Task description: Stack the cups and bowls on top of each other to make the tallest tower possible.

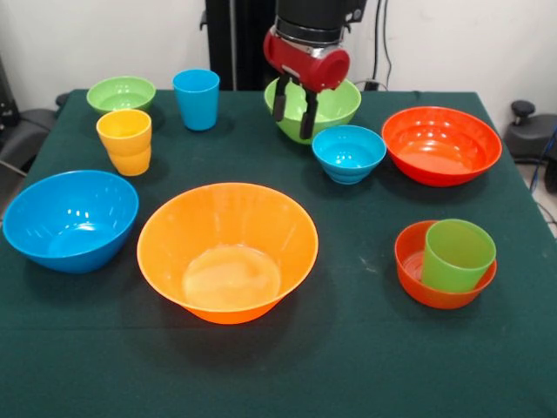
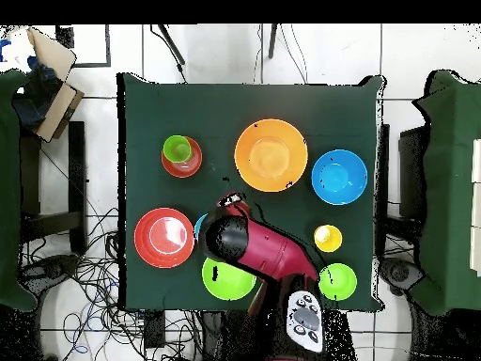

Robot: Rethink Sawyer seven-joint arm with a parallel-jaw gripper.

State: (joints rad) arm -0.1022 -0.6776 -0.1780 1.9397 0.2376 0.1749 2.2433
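- So the end effector [image 1: 294,111] hangs with its two black fingers [image 1: 280,101] spread fairly wide and nothing held, right in front of the big lime green bowl [image 1: 335,103].
- Small blue bowl [image 1: 348,153] sits just beside those fingers, and a wide red bowl [image 1: 441,144] is next to that.
- Closer to the camera, a green cup [image 1: 456,253] stands inside a small red-orange bowl [image 1: 421,277], tilted a bit. That's the only stack going.
- Huge orange bowl [image 1: 226,251] is in the middle of the green worktop [image 1: 365,348], with a big blue bowl [image 1: 70,219] beside it.
- Far corner: a yellow-orange cup, a blue cup [image 1: 196,98] and a small green bowl [image 1: 121,93], all standing apart.
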